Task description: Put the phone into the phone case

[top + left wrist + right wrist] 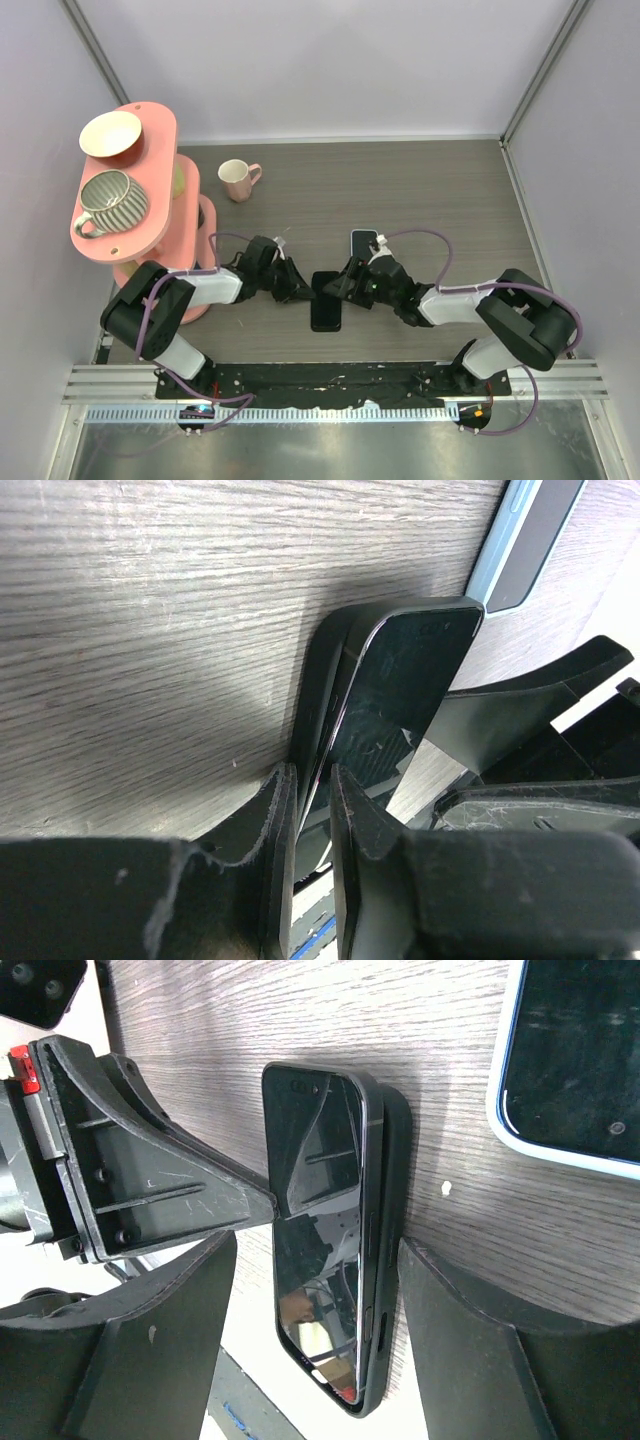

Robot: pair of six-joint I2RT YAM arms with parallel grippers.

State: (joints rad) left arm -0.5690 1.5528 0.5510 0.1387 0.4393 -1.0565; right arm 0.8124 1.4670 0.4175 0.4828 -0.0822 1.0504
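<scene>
The black phone case [326,318] lies on the table between both grippers. A glossy black-screened slab [315,1160] sits in the case [392,1160], its left side lifted and tilted. The light-blue phone [364,243] lies flat apart from them, screen up; it also shows in the right wrist view [570,1060] and the left wrist view [525,540]. My left gripper [310,780] is nearly closed, pinching the slab's raised edge [410,680] beside the case wall [315,695]. My right gripper [315,1245] is open and straddles the case's far half, its right finger [450,1340] against the case side.
A pink two-tier stand [150,235] with a bowl [110,135] and a striped mug [112,198] stands at the left. A pink mug [238,180] stands behind the left arm. Walls close in the table on three sides.
</scene>
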